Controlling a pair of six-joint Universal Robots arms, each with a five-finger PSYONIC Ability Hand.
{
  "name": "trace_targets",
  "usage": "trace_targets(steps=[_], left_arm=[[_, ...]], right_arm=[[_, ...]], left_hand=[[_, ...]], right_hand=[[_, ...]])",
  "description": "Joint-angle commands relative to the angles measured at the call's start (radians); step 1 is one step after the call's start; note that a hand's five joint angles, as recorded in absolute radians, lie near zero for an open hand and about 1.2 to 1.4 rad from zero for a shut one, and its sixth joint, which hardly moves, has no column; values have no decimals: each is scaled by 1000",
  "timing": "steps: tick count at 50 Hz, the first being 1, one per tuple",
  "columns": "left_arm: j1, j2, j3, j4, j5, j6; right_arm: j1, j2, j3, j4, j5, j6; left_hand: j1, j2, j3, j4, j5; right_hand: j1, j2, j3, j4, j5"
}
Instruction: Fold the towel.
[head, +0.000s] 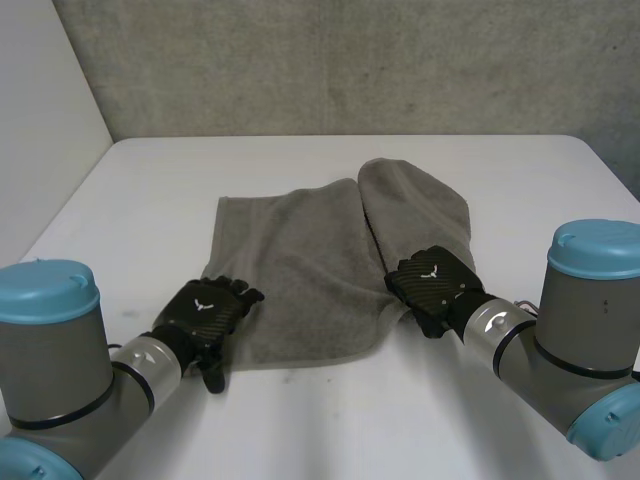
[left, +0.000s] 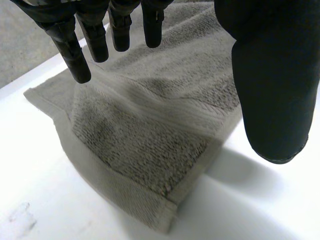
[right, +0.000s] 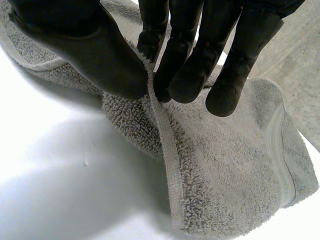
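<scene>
1 towel (head: 300, 260): right robot hand (head: 435, 280) pinches its edge, left robot hand (head: 205, 310) hangs released over 1 corner.

A grey towel (head: 300, 270) lies rumpled, its right end folded over, on the white table (head: 320, 420).

I record the grey terry-cloth towel (head: 300, 265) lying on the white flat table (head: 140, 190), about its centre. One flap runs out toward 1 o'clock, beside the main panel. The black left hand (head: 205, 315) sits over the towel's 7 o'clock corner. The black right hand (head: 435, 285) is at its 4 o'clock edge, with the hem between thumb and fingers (right: 185, 65).
</scene>
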Motion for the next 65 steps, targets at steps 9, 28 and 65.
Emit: trace_targets(steps=[9, 28, 65], left_arm=[[41, -83, -12, 86, 0, 122], [71, -112, 16, 106, 6, 175], [57, -242, 251, 97, 3, 170]], right_arm=[[0, 6, 5, 0, 0, 0], [0, 9, 16, -3, -3, -1], [-2, 33, 12, -3, -3, -5]], left_hand=[[96, 98, 98, -48, 77], [307, 309, 309, 164, 288], [1136, 1138, 1139, 993, 1118]], right_hand=[[55, 47, 36, 36, 29], [55, 47, 36, 36, 29], [55, 47, 36, 36, 29]])
